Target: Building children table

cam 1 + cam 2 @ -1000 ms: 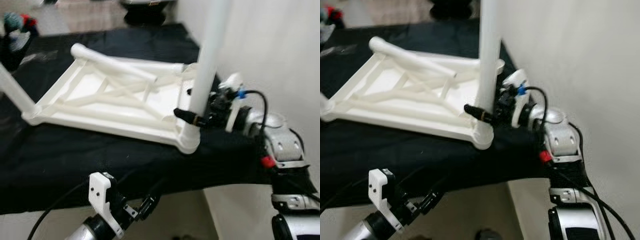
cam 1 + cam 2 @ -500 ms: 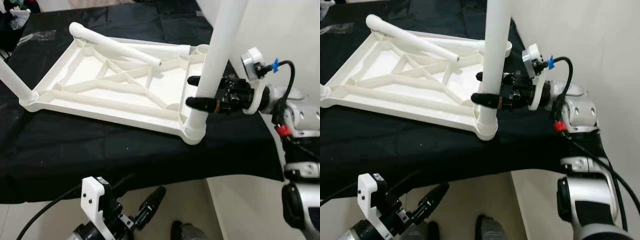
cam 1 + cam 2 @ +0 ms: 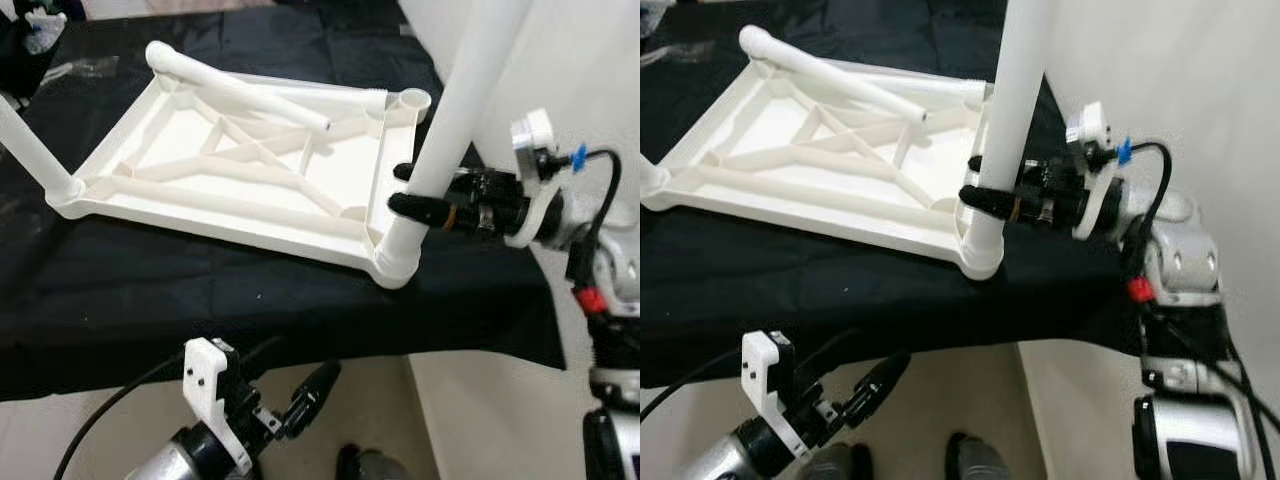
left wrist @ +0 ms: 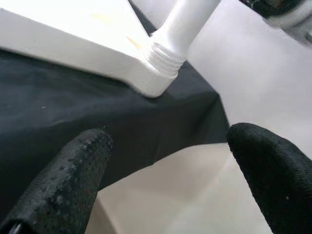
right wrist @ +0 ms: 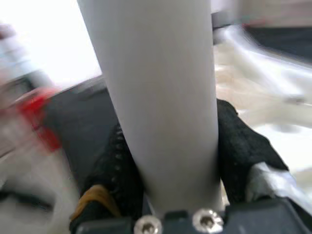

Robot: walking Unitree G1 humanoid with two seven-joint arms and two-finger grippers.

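Both head cams look down and forward from above the near edge of the black-clothed table, sharing the white tabletop frame. Left wrist cam peers down from above that edge at the frame's near right corner, while the right wrist cam sits jammed right up against the upright leg.

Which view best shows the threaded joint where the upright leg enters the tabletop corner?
The left wrist view: the threaded collar of the upright leg sits sharp above the tabletop corner socket. Both eye views show the joint small and without thread detail. The right wrist view shows the leg shaft between the right gripper jaws.
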